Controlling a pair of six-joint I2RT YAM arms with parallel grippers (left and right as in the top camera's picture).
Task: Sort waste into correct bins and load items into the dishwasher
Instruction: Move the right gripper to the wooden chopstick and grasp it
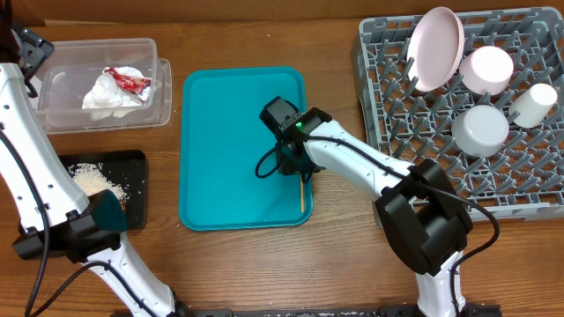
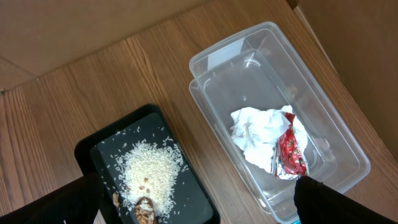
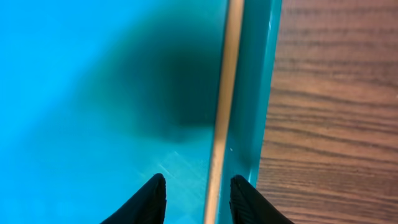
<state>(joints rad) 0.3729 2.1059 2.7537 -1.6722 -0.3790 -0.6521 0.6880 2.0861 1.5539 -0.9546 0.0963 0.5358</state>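
The thin wooden stick [image 1: 302, 195] [image 3: 224, 93] lies along the right inside edge of the teal tray [image 1: 220, 132]. My right gripper [image 1: 300, 169] [image 3: 198, 182] hovers low over it, open, with the stick between the fingers and nearer the right one. The dishwasher rack [image 1: 397, 114] holds the pale plate [image 1: 438, 48], a white bowl [image 1: 487, 69], the cup [image 1: 535, 103] and another white bowl [image 1: 480, 129]. The napkin [image 2: 258, 134] and red wrapper [image 2: 291, 152] lie in the clear tub [image 2: 348, 155]. Rice and brown bits [image 2: 149, 171] rest in the black tray [image 2: 199, 199]. My left gripper [image 2: 199, 214] stands open above both bins.
The teal tray's raised rim [image 3: 258, 93] runs right beside the stick, with bare wooden table [image 3: 336, 112] beyond it. The right arm [image 1: 370, 167] stretches from the table's front edge between the tray and the rack.
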